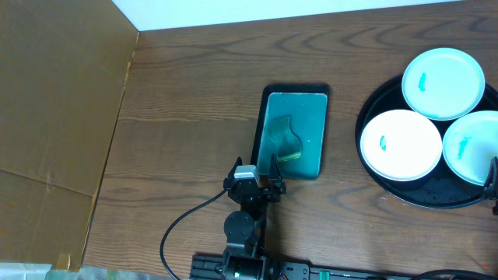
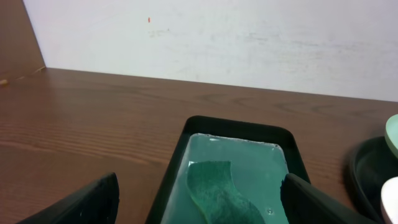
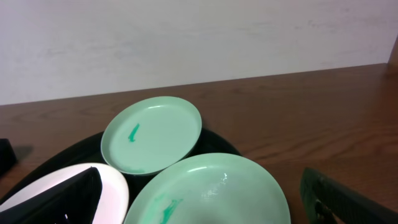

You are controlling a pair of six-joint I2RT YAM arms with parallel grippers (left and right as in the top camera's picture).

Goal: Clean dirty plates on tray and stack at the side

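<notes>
Plates (image 3: pixel 152 134) lie directly ahead of the spread right gripper (image 3: pixel 211 202) (nearer arm); left gripper (image 2: pixel 202 202), likewise spread, faces the sponge (image 2: pixel 208 177).

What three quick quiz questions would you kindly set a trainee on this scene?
1. How many plates sit on the round tray?
2. The sponge lies in: A the round tray; B the rectangular tray; C a plate.
3. True or false: the left gripper is shut on the sponge.
Key: 1 three; 2 B; 3 false, it is open.
</notes>
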